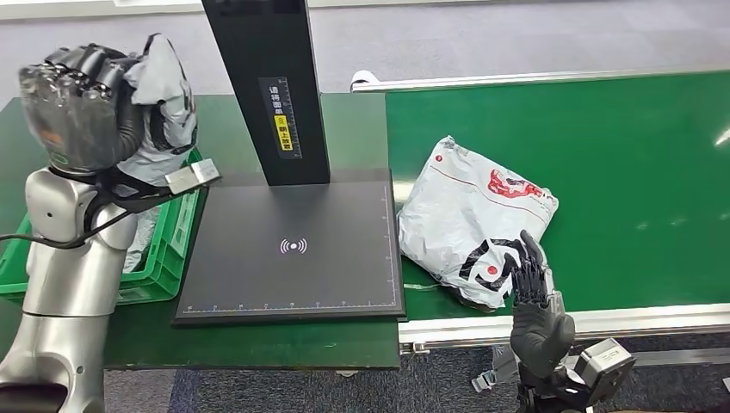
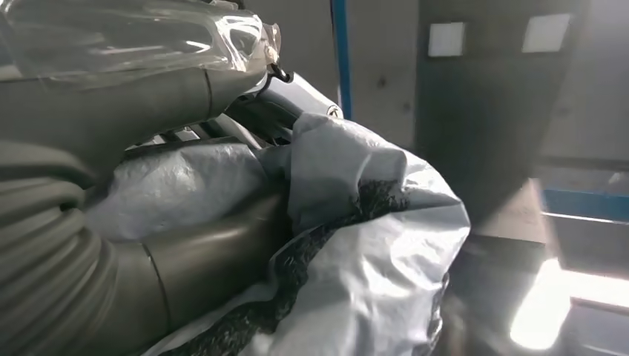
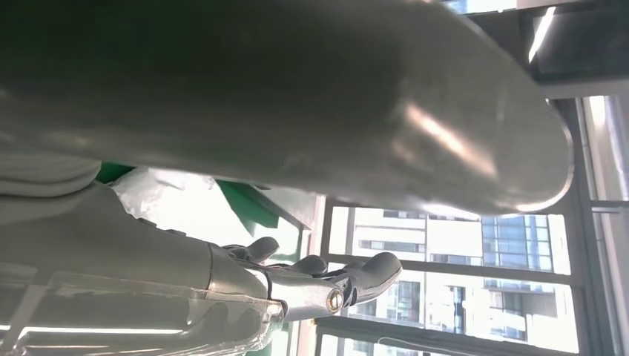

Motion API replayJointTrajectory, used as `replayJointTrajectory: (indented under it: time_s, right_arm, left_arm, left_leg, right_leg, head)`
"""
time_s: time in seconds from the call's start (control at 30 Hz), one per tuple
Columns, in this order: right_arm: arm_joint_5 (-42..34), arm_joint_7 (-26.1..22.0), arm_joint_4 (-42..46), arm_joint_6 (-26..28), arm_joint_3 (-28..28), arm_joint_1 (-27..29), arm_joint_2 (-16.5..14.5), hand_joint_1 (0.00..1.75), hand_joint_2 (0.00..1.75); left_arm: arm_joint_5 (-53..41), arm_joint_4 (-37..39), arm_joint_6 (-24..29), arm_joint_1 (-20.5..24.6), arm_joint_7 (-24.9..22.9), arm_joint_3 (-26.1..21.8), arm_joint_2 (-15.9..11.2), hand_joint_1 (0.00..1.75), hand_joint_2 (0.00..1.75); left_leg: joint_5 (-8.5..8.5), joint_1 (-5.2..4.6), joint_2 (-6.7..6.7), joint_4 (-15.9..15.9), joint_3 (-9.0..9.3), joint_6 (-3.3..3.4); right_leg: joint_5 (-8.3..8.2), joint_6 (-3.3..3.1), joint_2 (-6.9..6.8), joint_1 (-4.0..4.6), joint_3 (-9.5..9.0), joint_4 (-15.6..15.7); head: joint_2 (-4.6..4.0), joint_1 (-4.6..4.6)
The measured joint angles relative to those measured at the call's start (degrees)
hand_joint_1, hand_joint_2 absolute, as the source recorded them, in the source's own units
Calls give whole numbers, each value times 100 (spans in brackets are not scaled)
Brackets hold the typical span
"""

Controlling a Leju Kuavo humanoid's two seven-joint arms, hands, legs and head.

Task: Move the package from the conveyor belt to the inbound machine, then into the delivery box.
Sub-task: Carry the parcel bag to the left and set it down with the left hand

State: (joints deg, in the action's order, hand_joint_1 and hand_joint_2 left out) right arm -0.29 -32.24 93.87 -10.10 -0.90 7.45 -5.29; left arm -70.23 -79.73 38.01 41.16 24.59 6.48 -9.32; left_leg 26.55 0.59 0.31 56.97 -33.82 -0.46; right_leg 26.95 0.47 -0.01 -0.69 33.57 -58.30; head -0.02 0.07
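A green conveyor belt fills the right of the head view, with a dark green table to its left. A grey package is gripped by the raised left hand in the upper left of the frame, above a green delivery box. A second white package lies on the belt at centre right, beside the black inbound machine. The right hand is held upright at the belt's lower edge, fingers spread and holding nothing, just beside the white package.

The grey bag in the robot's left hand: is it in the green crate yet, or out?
Out. The left hand holds the grey bag raised above the green crate.
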Motion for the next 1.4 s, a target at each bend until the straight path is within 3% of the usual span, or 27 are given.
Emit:
replayJointTrajectory:
  time_s: [0.27,0.6,0.7,0.83,1.0,1.13,1.3,1.33,1.4]
  right_arm:
    - [-58,-94,11,12,-51,105,24,0,0]
    - [-59,-107,14,15,-90,120,40,0,0]
    - [-66,-106,26,15,-95,122,42,0,0]
    - [-74,-90,66,21,-96,125,44,0,0]
    - [-61,33,166,30,-91,125,29,0,0]
    - [20,85,198,-50,-87,125,-7,0,0]
    - [129,92,234,-204,-84,122,-78,0,0]
    - [140,94,242,-222,-83,121,-88,0,0]
    - [157,107,256,-250,-79,118,-105,0,0]
  left_arm:
    - [-577,584,-4,425,-475,-1046,-327,175,175]
    - [-657,915,-4,496,-537,-1335,-468,175,175]
    - [-1034,1185,-4,591,-1012,-1362,-559,175,175]
    - [-1643,2056,-4,862,-1816,-1382,-901,175,175]
    - [-1827,2995,-4,993,-2275,-1387,-1248,175,175]
    - [-1830,3395,-4,933,-2459,-1376,-1367,175,175]
    - [-1840,3892,-61,896,-3207,-989,-1486,175,175]
    - [-1840,4001,-86,915,-3301,-893,-1503,165,175]
    - [-1840,4277,-145,991,-3402,-748,-1520,78,175]
  left_leg:
    - [0,0,4,0,-1,0]
    - [0,-2,1,0,-4,0]
    - [0,-1,4,0,-4,0]
    - [-1,3,10,0,-1,-1]
    - [-1,7,10,-1,-3,-2]
    - [-1,5,7,-1,-8,-2]
    - [-1,4,6,0,-10,-2]
    - [-1,5,5,0,-10,-2]
    - [-1,5,6,0,-10,-2]
  right_leg:
    - [0,-1,2,0,6,0]
    - [0,-1,1,-2,5,1]
    - [-1,-2,3,-1,5,0]
    - [-3,-6,9,4,10,-2]
    - [-2,-7,8,9,10,-4]
    - [-1,-7,7,7,10,0]
    - [-2,-7,6,6,12,3]
    - [-2,-7,6,7,12,3]
    - [-2,-7,6,7,12,2]
  head:
    - [1,-1]
    - [1,1]
    - [1,0]
    - [1,-2]
    - [1,0]
    - [1,2]
    - [1,1]
    - [1,1]
    - [1,1]
